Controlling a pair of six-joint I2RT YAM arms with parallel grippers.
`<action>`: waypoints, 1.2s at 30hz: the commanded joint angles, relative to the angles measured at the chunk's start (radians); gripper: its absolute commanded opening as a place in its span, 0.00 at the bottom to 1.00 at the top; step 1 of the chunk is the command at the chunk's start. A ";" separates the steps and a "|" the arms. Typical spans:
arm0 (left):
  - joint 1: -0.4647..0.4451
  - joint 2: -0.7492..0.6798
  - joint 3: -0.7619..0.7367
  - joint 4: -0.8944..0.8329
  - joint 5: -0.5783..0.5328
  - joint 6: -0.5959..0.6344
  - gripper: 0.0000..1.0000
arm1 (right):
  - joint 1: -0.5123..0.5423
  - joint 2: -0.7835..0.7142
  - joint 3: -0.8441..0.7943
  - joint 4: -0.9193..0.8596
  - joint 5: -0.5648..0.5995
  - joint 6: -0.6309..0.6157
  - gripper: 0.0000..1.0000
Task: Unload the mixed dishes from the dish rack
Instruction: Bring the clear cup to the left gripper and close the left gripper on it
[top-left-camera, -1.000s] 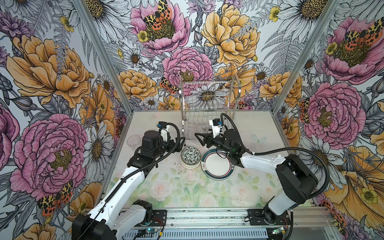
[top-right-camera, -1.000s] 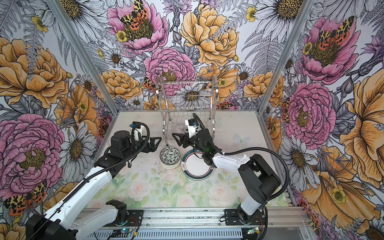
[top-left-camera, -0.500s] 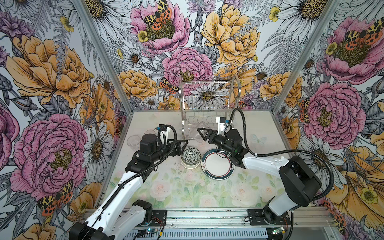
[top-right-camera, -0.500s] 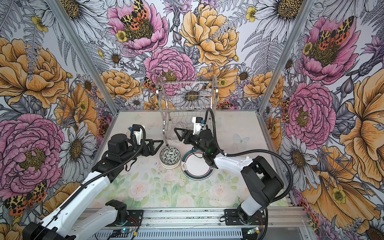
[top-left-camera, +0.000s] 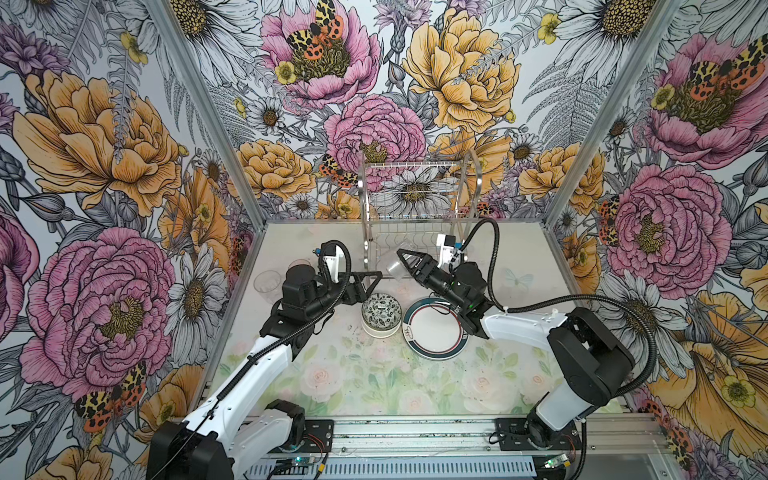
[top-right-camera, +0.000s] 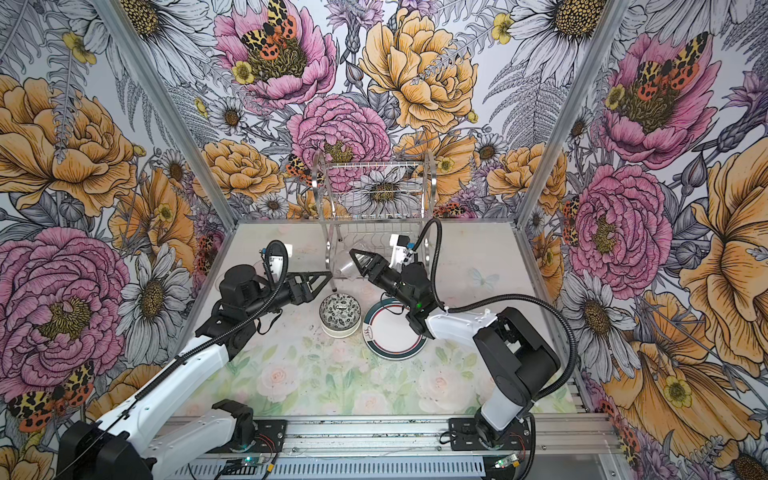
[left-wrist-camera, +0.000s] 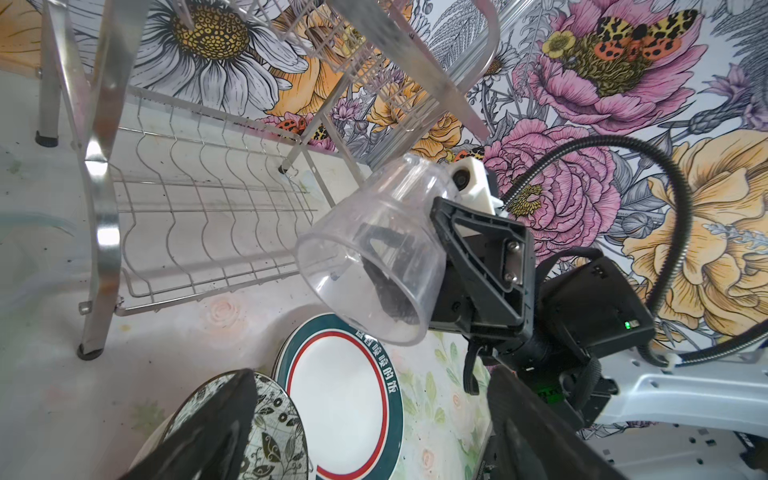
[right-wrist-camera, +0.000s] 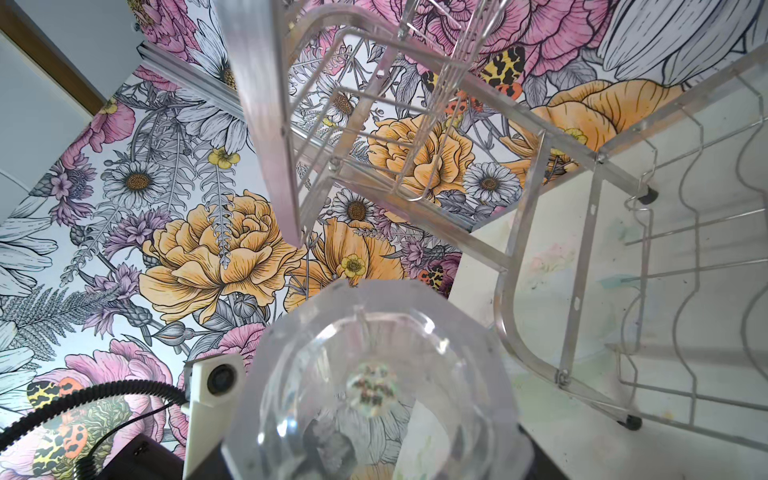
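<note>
The chrome dish rack (top-left-camera: 419, 199) (top-right-camera: 374, 195) stands at the back wall, and I see no dishes on its shelves. My right gripper (top-left-camera: 405, 259) (top-right-camera: 358, 257) is shut on a clear cup (top-left-camera: 392, 269) (left-wrist-camera: 374, 257) (right-wrist-camera: 374, 374), held tilted in the air before the rack's lower tier. My left gripper (top-left-camera: 374, 280) (top-right-camera: 324, 278) (left-wrist-camera: 370, 382) is open and empty, just left of the cup and above a leaf-patterned bowl (top-left-camera: 381, 311) (left-wrist-camera: 274, 440). A teal-rimmed plate (top-left-camera: 434, 332) (left-wrist-camera: 340, 407) lies beside the bowl.
Two translucent cups (top-left-camera: 268, 282) (top-left-camera: 299, 266) stand near the left wall behind my left arm. The rack's front leg (left-wrist-camera: 91, 353) stands close to the bowl. The front edge of the table (top-left-camera: 374, 386) has no objects on it.
My right gripper has lifted the clear cup slightly, in front of the rack. My left gripper has moved right towards it and its fingers have narrowed slightly.
</note>
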 joint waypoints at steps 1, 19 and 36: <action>-0.018 0.030 0.009 0.091 0.058 -0.058 0.87 | 0.003 0.009 -0.005 0.101 -0.007 0.039 0.00; -0.102 0.177 0.078 0.184 0.035 -0.118 0.75 | 0.003 0.058 -0.029 0.210 -0.015 0.102 0.00; -0.111 0.275 0.109 0.306 0.071 -0.198 0.47 | 0.003 0.117 -0.039 0.310 -0.016 0.175 0.00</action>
